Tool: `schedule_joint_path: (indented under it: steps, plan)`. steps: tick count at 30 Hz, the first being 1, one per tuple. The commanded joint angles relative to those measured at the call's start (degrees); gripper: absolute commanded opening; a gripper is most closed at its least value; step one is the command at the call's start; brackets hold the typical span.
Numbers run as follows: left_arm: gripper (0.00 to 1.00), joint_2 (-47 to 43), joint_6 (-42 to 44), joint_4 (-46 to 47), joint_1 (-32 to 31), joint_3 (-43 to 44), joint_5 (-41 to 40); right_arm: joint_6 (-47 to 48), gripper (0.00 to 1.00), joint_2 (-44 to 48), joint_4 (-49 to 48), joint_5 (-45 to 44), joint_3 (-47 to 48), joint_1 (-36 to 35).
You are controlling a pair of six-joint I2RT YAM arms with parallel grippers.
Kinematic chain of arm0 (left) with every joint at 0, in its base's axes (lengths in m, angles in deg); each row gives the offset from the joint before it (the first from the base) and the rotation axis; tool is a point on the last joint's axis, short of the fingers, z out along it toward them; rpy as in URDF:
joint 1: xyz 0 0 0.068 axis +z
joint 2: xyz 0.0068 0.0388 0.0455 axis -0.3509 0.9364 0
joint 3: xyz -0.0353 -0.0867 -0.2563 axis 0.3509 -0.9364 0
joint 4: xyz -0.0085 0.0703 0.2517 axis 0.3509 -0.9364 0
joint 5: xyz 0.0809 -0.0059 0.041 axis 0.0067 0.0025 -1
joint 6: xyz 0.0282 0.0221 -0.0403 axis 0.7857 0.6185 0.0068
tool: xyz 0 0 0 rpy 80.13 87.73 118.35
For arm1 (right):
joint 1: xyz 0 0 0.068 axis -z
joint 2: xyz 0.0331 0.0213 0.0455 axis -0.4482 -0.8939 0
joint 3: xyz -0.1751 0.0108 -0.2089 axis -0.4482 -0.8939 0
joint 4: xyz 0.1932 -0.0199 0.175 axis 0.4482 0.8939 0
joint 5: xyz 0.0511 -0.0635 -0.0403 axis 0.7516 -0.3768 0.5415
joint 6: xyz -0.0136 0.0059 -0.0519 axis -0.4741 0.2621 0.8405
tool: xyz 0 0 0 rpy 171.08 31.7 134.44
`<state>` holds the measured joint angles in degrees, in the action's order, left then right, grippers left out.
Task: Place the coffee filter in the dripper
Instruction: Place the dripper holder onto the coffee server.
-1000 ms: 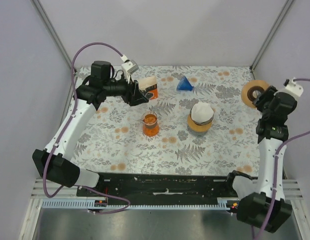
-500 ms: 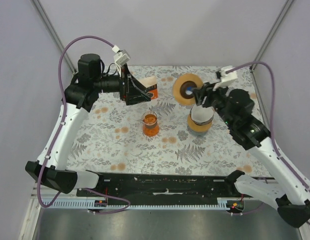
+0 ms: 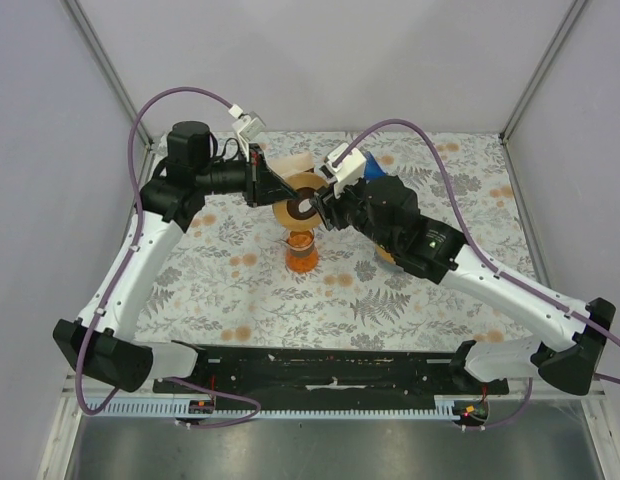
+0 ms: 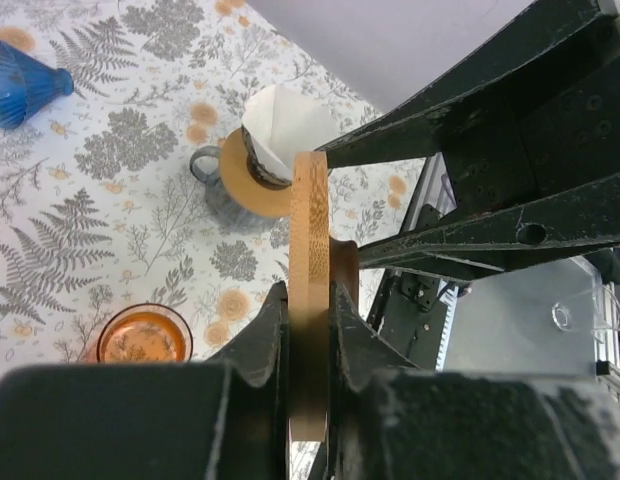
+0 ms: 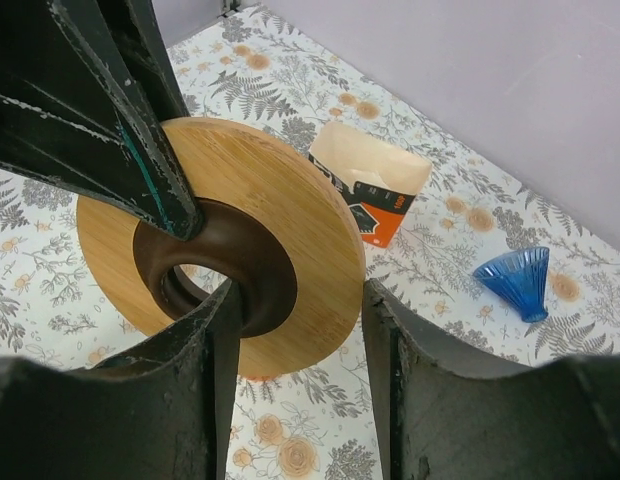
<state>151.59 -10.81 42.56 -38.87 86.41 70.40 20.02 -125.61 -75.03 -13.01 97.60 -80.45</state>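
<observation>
The left gripper pinches the rim of the wooden ring. The right gripper holds the same ring, jaws half apart. 1 white coffee filter sits in the dripper on a grey mug.

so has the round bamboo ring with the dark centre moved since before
Yes, the round bamboo ring with the dark centre moved left: earlier far right of the orange glass cup, now overlapping its far rim in the top view.
</observation>
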Motion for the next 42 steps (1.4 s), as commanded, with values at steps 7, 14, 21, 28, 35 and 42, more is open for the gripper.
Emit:
schedule_joint_path:
  steps: [7, 14, 21, 28, 35, 42]
  plan:
    - [0.02, -1.06, 6.84, -3.29, 0.49, 1.35, -2.36, 2.25, 0.38, 2.80, -4.55, 3.71, 2.41, -0.76]
    - [0.02, -2.12, 34.25, -18.66, 0.05, 10.30, -18.78, 0.33, 0.94, 10.54, -0.24, 9.40, 0.04, 2.39]
    - [0.02, -9.12, 69.83, -34.25, -2.58, 12.97, -33.28, -7.41, 0.98, 5.37, 11.79, 18.39, 11.79, 6.98]
    - [0.02, -33.70, 106.47, -17.51, -5.76, -13.89, -45.26, -11.28, 0.98, -5.88, 17.34, 24.54, 23.84, 6.71]
    - [0.02, -54.57, 125.69, 2.83, -5.75, -40.90, -35.34, -11.20, 0.98, -17.83, 20.16, 22.27, 34.30, 0.22]
    - [0.02, -62.23, 132.11, 9.08, -5.76, -50.85, -31.38, -8.56, 0.88, -28.12, 24.99, 19.19, 41.78, -4.36]
